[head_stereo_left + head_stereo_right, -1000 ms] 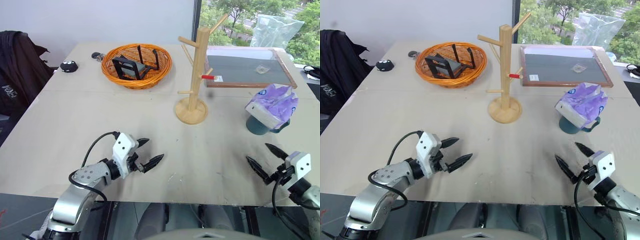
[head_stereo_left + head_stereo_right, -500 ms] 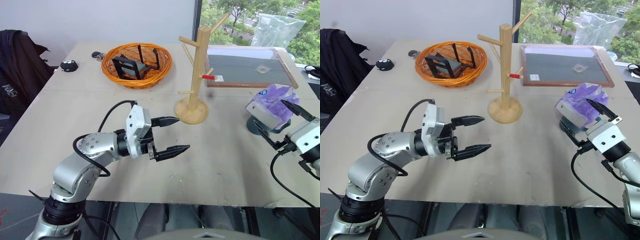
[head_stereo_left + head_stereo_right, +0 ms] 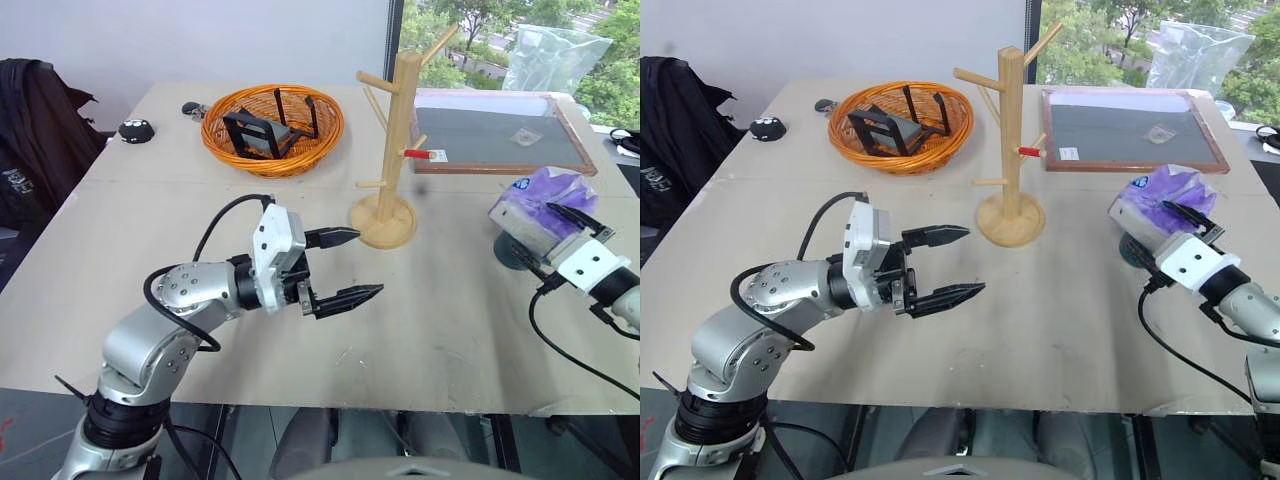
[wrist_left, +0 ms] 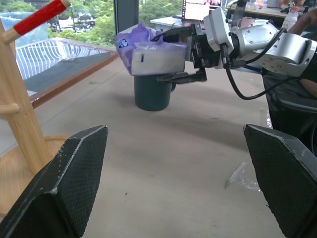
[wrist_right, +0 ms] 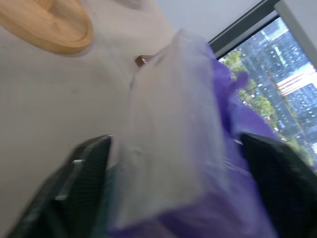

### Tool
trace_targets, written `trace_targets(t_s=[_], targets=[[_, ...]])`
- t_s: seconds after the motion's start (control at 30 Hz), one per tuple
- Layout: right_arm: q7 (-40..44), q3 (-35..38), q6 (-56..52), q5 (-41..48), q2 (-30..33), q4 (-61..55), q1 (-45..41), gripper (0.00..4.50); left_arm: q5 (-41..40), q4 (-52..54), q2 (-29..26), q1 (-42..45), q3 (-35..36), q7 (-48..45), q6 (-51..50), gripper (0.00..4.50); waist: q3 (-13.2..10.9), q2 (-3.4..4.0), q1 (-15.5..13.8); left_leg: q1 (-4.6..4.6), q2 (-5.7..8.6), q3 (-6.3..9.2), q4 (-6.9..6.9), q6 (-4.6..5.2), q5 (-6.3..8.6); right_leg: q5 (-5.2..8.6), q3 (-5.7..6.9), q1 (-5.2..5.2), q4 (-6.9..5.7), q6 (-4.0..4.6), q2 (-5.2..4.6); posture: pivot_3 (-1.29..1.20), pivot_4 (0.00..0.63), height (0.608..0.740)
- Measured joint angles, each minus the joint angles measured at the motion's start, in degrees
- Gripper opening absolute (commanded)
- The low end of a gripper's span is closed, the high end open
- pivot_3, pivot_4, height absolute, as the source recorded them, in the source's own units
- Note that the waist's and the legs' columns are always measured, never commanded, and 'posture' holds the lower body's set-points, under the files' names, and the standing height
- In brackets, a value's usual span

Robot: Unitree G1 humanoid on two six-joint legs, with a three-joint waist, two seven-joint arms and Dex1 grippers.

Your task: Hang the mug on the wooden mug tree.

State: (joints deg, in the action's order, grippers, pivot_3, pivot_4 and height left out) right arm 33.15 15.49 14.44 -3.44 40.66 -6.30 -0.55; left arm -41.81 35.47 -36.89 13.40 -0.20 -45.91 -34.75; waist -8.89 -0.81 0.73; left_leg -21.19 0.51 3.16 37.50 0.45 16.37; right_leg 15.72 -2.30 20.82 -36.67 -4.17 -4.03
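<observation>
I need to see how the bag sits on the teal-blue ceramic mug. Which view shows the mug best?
The left wrist view: the teal-blue ceramic mug stands side-on, purple-and-white plastic bag on top. Both eye views show a sliver under the bag; the right wrist view shows the bag.

mug (image 4: 152, 92): teal, upright, bag-covered | wooden mug tree (image 3: 390, 140): upright, well apart

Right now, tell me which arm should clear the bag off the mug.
Right. The right hand already has its fingers around the purple-and-white bag sitting on the mug; the left hand hovers open near the wooden mug tree, farther away.
</observation>
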Motion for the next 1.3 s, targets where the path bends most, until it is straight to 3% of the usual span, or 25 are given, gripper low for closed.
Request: trace_targets(t_s=[0.17,0.37,0.57,0.73,0.93,0.97,1.03,1.2,1.23,1.3], targets=[[0.01,-0.01,0.80,0.20,0.00,0.05,-0.04,0.09,-0.48,0.00,-0.01,-0.29,0.23,0.71,-0.04,4.50,0.00,0.00,-0.02,0.00,0.00,-0.01,0.00,-0.04,-0.02,0.00,0.00,0.00,0.00,0.00,0.00,0.00,0.150,0.737],[-1.97,0.43,3.48,-0.55,0.02,0.05,-0.11,0.04,-1.30,-0.01,0.49,0.07,0.22,1.05,0.05,4.50,0.00,0.00,-0.04,0.00,0.00,-0.01,0.01,-0.04,-0.02,0.00,0.00,0.00,-0.01,0.00,-0.01,0.00,0.150,0.737],[-6.33,9.91,4.36,-1.33,2.79,-0.81,1.51,0.04,-2.37,-0.26,1.77,4.89,-0.77,-0.21,0.08,4.50,-0.04,-0.01,-0.44,-0.07,0.07,0.04,0.03,-0.13,-0.07,0.00,0.05,0.00,0.02,0.00,-0.01,0.00,0.150,0.737],[-7.42,21.09,-2.11,-0.86,-1.04,-4.92,16.35,0.04,-1.89,-0.98,-1.08,6.07,-4.92,-6.62,-0.02,4.50,-0.01,0.03,-0.48,-0.50,0.06,0.11,0.02,-0.13,-0.08,0.00,0.11,0.36,0.07,-0.01,0.01,0.00,0.150,0.737],[-7.29,22.72,-7.37,-0.77,-6.96,-8.97,27.28,0.04,0.24,-3.58,-2.02,6.62,-6.57,-11.07,0.82,4.50,-0.01,0.06,0.39,-0.39,0.05,-0.14,0.03,0.13,0.05,-0.01,-0.14,0.43,-0.09,-0.02,0.02,0.00,0.150,0.737],[-7.41,21.99,-8.01,-0.76,-9.08,-10.38,28.75,0.86,1.28,-4.26,-2.04,6.91,-7.34,-11.99,1.39,4.50,0.02,0.02,0.25,-0.38,0.04,-0.04,0.03,0.12,0.05,0.00,-0.07,0.42,-0.11,-0.01,0.06,0.00,0.150,0.737],[-7.40,19.38,-8.45,-0.77,-11.17,-11.20,30.01,1.67,2.42,-5.44,-2.05,7.13,-7.79,-13.07,1.95,4.50,0.02,0.03,0.17,-0.39,0.01,0.01,0.03,0.10,0.03,-0.01,-0.04,0.43,-0.12,0.00,0.10,0.00,0.150,0.737],[-6.51,18.67,-10.67,2.35,-12.13,-12.36,30.61,4.19,4.13,-7.47,-2.13,8.50,-8.85,-16.01,3.29,4.50,0.01,0.06,0.07,-0.42,0.05,-0.02,0.05,0.10,0.03,-0.01,-0.06,0.43,-0.11,-0.01,0.04,0.00,0.150,0.737],[-6.14,18.66,-10.83,2.88,-12.13,-12.88,30.81,4.44,4.30,-7.64,-2.14,8.57,-8.85,-16.32,3.45,4.50,0.02,0.07,0.06,-0.43,0.05,0.01,0.05,0.10,0.03,-0.01,-0.04,0.43,-0.11,-0.01,0.05,0.00,0.150,0.737],[-4.94,18.71,-12.96,5.52,-12.24,-14.72,32.19,4.44,4.66,-8.57,-2.12,8.92,-8.96,-17.11,4.08,4.50,0.02,0.07,-0.13,-0.48,0.04,0.12,0.05,0.09,0.03,0.01,0.07,0.45,-0.09,0.00,0.06,0.00,0.150,0.737]])
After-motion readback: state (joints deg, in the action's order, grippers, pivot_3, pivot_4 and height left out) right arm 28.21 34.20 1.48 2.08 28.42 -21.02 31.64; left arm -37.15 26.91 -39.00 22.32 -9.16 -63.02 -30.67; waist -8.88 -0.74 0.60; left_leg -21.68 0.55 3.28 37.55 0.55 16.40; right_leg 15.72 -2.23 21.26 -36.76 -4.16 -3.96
